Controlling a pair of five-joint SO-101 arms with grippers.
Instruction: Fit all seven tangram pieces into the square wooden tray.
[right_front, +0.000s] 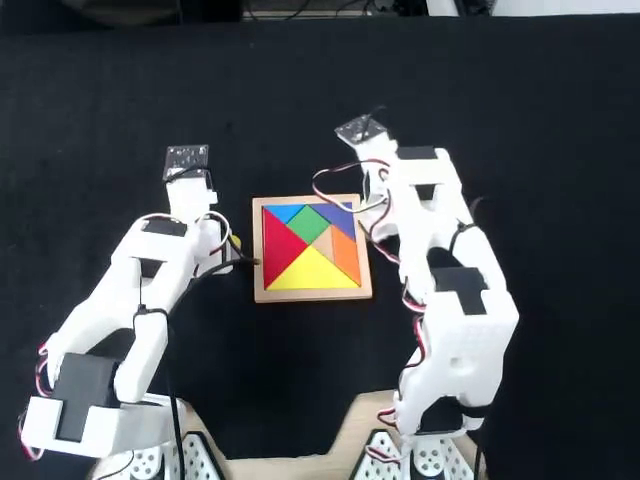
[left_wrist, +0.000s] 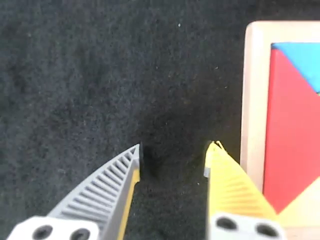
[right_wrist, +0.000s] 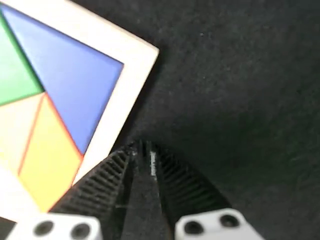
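Observation:
The square wooden tray lies mid-table with coloured tangram pieces filling it flat: a red triangle, a yellow triangle, a green piece, an orange piece, a blue piece and a purple piece. My left gripper is open over black cloth just beside the tray's rim, holding nothing; the red triangle lies inside that rim. My right gripper is shut and empty, its tips at the rim near a corner, beside the purple piece.
Black cloth covers the table around the tray. The left arm and the right arm flank the tray closely. Both arm bases stand at the near table edge.

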